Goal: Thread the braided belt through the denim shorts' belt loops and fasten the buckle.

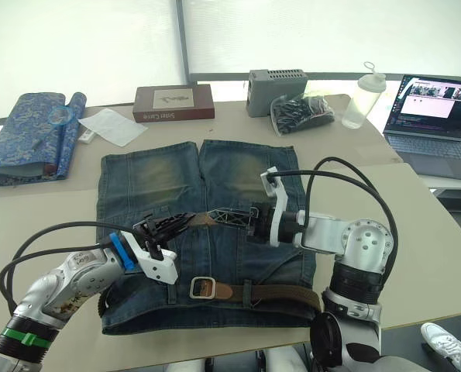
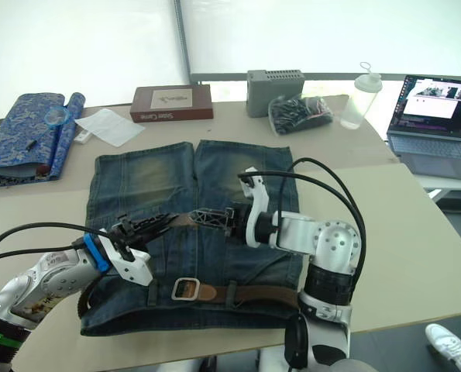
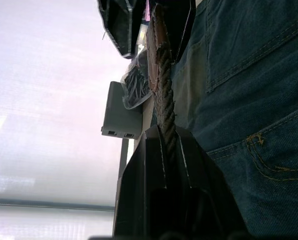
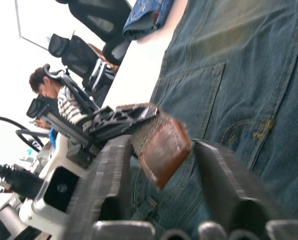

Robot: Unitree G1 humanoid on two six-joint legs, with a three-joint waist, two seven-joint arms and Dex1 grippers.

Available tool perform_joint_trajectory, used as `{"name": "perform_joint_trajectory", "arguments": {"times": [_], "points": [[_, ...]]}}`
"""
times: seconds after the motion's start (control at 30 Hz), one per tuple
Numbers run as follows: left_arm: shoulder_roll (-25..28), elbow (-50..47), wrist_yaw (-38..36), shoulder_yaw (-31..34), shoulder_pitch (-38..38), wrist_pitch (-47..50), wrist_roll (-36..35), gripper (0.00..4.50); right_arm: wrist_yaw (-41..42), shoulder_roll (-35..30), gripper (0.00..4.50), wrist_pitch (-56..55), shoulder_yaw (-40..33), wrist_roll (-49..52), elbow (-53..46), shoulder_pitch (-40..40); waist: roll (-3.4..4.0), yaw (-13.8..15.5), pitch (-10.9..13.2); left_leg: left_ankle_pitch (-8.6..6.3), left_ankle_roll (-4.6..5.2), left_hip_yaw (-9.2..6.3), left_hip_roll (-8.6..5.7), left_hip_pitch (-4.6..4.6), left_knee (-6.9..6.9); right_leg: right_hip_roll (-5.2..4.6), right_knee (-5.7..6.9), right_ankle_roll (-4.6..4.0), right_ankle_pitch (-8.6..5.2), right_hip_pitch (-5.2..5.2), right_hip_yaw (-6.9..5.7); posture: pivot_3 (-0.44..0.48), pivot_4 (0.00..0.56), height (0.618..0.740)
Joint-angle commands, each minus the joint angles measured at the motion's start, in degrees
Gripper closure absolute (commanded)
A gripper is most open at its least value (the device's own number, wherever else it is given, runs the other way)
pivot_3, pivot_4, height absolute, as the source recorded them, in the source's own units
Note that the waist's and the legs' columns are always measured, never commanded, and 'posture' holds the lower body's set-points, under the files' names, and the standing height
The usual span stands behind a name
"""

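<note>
1. Nearest the camera, low in the head view's frame, the buckle lies flat on the waistband of the denim shorts, a small square silver frame on a brown leather end.
2. From it the braided belt runs right along the waistband, passing under one of the belt loops, toward the lower right edge of the shorts.
3. Its free end is lifted at mid-frame, stretched between the two grippers above the seat of the shorts.
4. Left gripper has its black fingers closed onto the woven strap; the left wrist view shows the braid emerging straight from between them.
5. Right gripper has the leather tip between its fingers, which stand apart on either side of it in the right wrist view; whether either touches it I cannot tell.
6. Judging by its looks, the belt is light and limp, with a grippy weave; the stitched leather tip is the stiffer part and the likely best place to hold it for feeding loops.
7. Denim is soft and may bunch under a pull, so the waistband probably needs steadying.
8. Shorts are blue with faded yellowish patches on both legs, spread flat at the centre of the table.
</note>
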Motion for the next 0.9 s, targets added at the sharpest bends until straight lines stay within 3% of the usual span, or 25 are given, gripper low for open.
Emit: {"name": "perform_joint_trajectory", "arguments": {"times": [0.03,0.1,0.23,0.33,0.5,0.57,0.6,0.67,0.7,0.83,0.9], "points": [[-0.24,-1.5,-0.27,2.34,-0.84,-0.78,0.17,4.5,1.27,-0.25,3.99,0.53,0.89,2.16,-1.3,-0.55,0.0,0.0,0.0,0.0,0.0,0.0,0.0,0.01,0.0,0.01,0.01,0.0,0.0,0.0,0.0,0.0,0.15,0.74],[-0.07,-1.86,-1.18,2.79,-0.46,-0.68,-1.1,4.5,1.31,0.07,4.47,0.48,0.51,2.16,-0.55,-1.21,0.0,0.04,0.0,0.0,0.0,0.01,-0.01,0.01,0.0,0.0,0.02,0.0,0.0,0.01,0.0,0.0,0.15,0.74],[2.54,-4.77,-11.22,2.49,3.11,3.31,-15.13,4.5,0.95,0.79,4.47,-0.24,-0.03,1.99,0.75,-2.42,0.0,-0.21,0.0,0.0,0.01,0.01,-0.01,0.0,0.02,0.01,0.1,0.0,0.0,0.01,0.0,0.0,0.15,0.74],[5.35,-10.04,-19.13,4.17,8.01,9.5,-27.88,3.42,0.86,1.1,4.5,-1.47,-0.1,1.78,2.11,-3.58,0.02,-1.07,0.01,0.0,0.01,0.01,0.02,0.0,0.0,0.01,0.16,0.0,0.0,-0.04,0.0,0.0,0.15,0.74],[5.96,-13.41,-21.85,9.32,11.39,11.52,-28.65,1.06,1.35,2.08,4.5,-3.24,0.15,1.81,3.93,-4.7,0.04,-1.18,0.01,-0.01,0.02,0.01,0.01,0.02,0.01,0.03,0.1,0.0,-0.01,0.0,-0.01,0.0,0.15,0.74],[5.3,-14.6,-23.08,10.28,11.22,17.58,-31.87,0.08,1.42,2.15,4.5,-3.65,0.9,1.39,3.93,-4.64,0.04,-1.18,0.01,-0.01,0.02,0.01,0.01,0.05,0.01,0.07,0.01,0.0,-0.01,0.02,-0.02,0.0,0.15,0.74],[5.57,-16.23,-24.11,10.94,11.49,24.36,-35.93,0.03,1.39,2.22,4.5,-3.84,1.12,1.26,3.95,-4.57,0.04,-1.21,0.01,-0.01,0.02,0.01,0.0,0.05,0.02,0.08,0.02,0.0,-0.01,0.02,-0.01,0.0,0.15,0.74],[9.7,-22.18,-24.48,15.06,13.31,49.37,-60.82,0.03,1.92,1.31,4.5,-4.59,2.4,0.57,3.39,-4.33,0.03,-1.45,0.01,-0.01,0.02,0.01,0.0,0.03,0.04,0.1,0.16,0.01,-0.01,0.01,-0.01,0.0,0.15,0.74],[11.06,-24.07,-24.37,16.74,13.49,57.44,-68.77,0.03,2.16,0.89,4.5,-4.94,2.91,0.37,3.2,-4.22,0.03,-1.56,0.01,-0.01,0.03,0.0,0.02,0.01,0.06,0.12,0.19,0.03,-0.02,0.0,-0.01,0.0,0.15,0.74],[19.4,-16.88,-16.94,26.86,14.91,81.86,-129.37,0.03,3.23,0.38,4.5,-8.06,4.2,-0.78,3.45,-3.98,0.06,-1.73,0.03,-0.02,0.04,-0.05,0.03,0.08,0.09,0.11,0.24,0.12,-0.09,0.02,-0.03,0.0,0.15,0.74],[17.46,-12.13,-11.03,28.4,15.48,85.86,-139.65,0.03,3.6,0.48,4.5,-9.23,4.81,-0.92,3.49,-4.09,0.19,-1.96,0.06,-0.02,0.05,-0.05,0.05,0.15,0.07,0.06,0.26,0.12,-0.1,0.0,-0.01,0.0,0.15,0.74]]}}
